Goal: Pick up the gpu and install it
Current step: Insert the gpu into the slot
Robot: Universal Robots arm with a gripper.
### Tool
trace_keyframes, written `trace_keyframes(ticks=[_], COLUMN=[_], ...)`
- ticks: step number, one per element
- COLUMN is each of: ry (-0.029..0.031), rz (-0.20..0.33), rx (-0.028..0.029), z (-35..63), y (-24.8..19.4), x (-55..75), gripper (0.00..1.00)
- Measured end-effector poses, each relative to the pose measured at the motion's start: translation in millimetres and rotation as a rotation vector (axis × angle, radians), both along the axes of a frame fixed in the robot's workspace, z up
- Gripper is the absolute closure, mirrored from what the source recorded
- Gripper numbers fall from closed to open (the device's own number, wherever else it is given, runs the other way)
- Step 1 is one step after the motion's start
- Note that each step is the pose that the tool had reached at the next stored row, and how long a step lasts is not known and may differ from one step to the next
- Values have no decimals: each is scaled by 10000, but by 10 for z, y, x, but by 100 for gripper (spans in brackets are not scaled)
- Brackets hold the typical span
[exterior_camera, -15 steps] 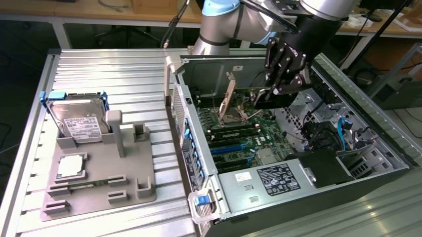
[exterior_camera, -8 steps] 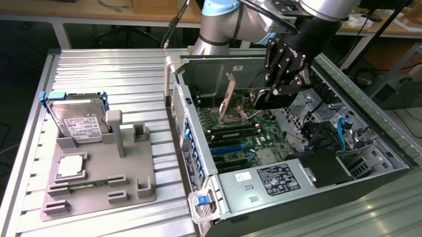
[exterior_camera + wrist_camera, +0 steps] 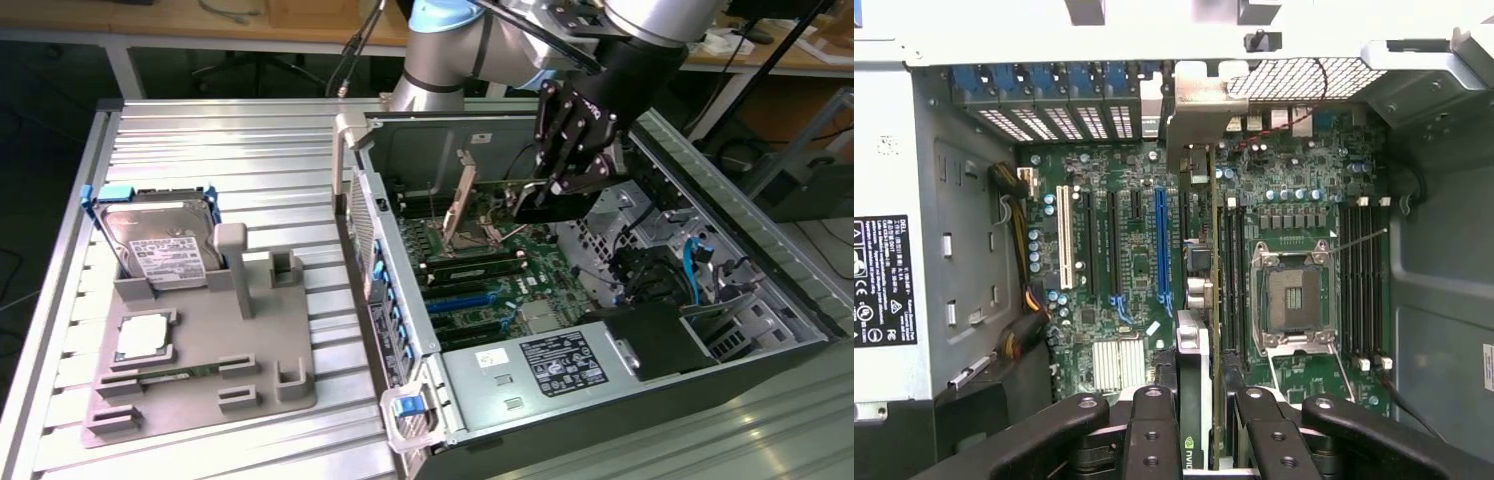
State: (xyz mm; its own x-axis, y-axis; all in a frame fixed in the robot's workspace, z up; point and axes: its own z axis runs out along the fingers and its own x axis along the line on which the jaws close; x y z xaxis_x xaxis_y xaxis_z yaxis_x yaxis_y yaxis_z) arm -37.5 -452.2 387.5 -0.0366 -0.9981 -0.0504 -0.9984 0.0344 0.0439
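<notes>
Readable markings: "DELL" heads the black label [image 3: 882, 280] on the power supply [image 3: 894, 200]; its smaller print is illegible. The gpu [image 3: 1194, 400] edge bears an NVIDIA logo. The white label on the hard drive [image 3: 160, 240] is illegible.

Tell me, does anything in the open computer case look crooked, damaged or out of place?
Nothing stands out. The end effector holds the graphics card on edge above the motherboard inside the computer case. The hard drive sits in the grey holder outside.
</notes>
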Motion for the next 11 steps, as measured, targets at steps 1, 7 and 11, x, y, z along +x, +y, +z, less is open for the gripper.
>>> trace_keyframes(ticks=[1, 7, 11], ry=[0, -3, -2], rz=[0, 0, 0], rx=[5, 32, 48], z=[-6, -45, -56], y=[0, 0, 0], x=[0, 0, 0], gripper=[73, 73, 73])
